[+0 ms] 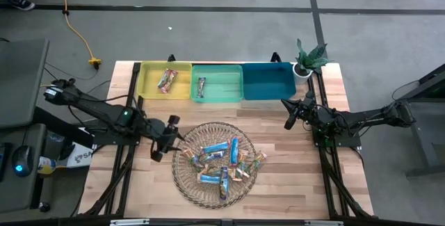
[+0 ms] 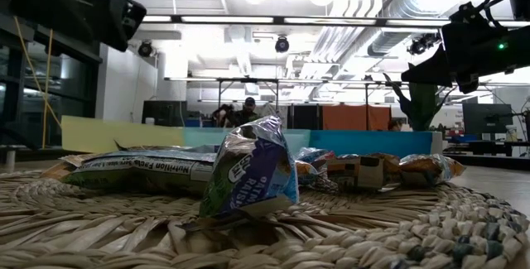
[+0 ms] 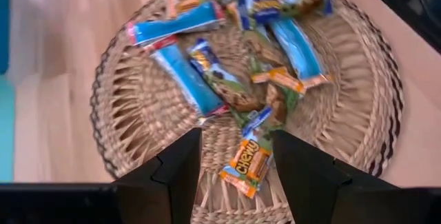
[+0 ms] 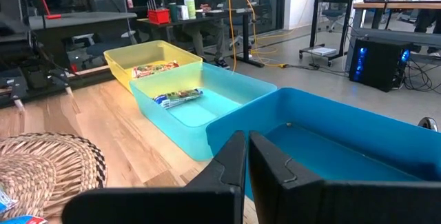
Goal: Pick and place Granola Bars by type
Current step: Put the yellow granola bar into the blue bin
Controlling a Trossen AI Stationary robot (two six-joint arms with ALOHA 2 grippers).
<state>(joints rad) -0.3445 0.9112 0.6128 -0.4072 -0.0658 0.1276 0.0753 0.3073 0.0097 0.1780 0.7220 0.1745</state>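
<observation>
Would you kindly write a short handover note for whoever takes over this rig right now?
Left end effector: open, empty, at the round woven wicker plate's left edge.
Right end effector: shut, empty, waiting by the teal rectangular bin.
Done: two shiny wrapped granola bars in the yellow bin, one in the green bin.
Left: the wrapped bars piled on the plate; teal bin holds none.

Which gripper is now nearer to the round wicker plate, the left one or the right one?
Left. The left gripper, open, hangs at the wicker plate's left rim. The right gripper, shut, waits farther away, beside the blue bin.
</observation>
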